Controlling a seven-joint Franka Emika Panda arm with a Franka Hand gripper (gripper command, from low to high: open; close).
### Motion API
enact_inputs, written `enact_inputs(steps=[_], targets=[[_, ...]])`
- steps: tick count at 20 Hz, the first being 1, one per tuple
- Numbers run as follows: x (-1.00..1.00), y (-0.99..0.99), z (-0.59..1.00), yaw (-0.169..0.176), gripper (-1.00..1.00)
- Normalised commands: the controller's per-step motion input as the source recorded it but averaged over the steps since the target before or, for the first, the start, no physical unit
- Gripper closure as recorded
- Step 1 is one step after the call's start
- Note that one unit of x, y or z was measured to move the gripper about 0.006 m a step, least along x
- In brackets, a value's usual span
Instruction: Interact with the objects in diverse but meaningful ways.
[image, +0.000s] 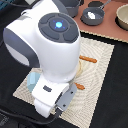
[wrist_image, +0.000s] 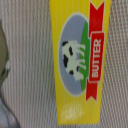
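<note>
One flat yellow butter packet (wrist_image: 79, 60), printed with a cow and a red "BUTTER" ribbon, lies untouched on the woven beige placemat (image: 100, 62), its long axis running with the lettering along the ribbon. Nothing appears lifted yet. Whether the hand is apart or together cannot be told; the white arm (image: 47, 45) hides it.

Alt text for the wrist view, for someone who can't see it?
A yellow butter packet runs down the middle of the frame, showing a black-and-white cow in an oval and a red ribbon reading BUTTER. It lies on a ribbed pale mat. One gripper finger is visible at the left edge.
</note>
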Motion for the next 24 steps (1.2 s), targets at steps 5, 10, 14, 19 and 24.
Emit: enact_inputs(steps=[5, 10, 14, 19, 24], targets=[[0.01, -0.21, -0.03, 0.000, 1.00], [0.01, -0.23, 0.00, 0.000, 1.00], [0.02, -0.20, 0.01, 0.000, 1.00], [0.23, -0.06, 0.77, 0.000, 1.00], [0.25, 0.42, 1.00, 0.005, 1.00]])
